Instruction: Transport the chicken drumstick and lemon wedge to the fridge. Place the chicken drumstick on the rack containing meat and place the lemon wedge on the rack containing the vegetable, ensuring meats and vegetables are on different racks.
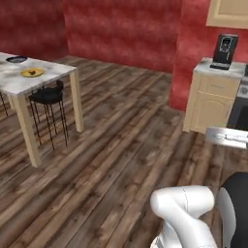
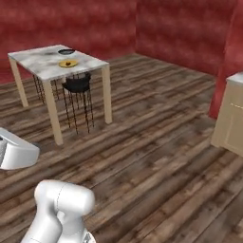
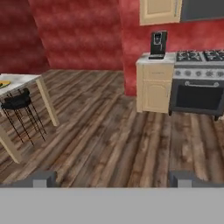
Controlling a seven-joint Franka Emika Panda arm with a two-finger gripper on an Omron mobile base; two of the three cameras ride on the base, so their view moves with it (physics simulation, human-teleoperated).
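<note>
A marble-topped table [image 1: 46, 77] is seen at the far left, carrying a yellow plate [image 1: 32, 72] with a small item on it that cannot be identified, and a dark bowl [image 1: 16, 59] behind. A black stool [image 1: 47, 95] is tucked under the table. In the hand view the gripper [image 3: 112, 178] is shown with fingertips [image 3: 43, 178] wide apart, nothing between them. A stove [image 3: 199, 83] is revealed there, right of the cabinet [image 3: 154, 87] bearing a coffee machine [image 3: 158, 43].

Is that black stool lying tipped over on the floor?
No, the black stool stands upright on its thin legs, tucked partly under the marble-topped table in the right base view.
</note>
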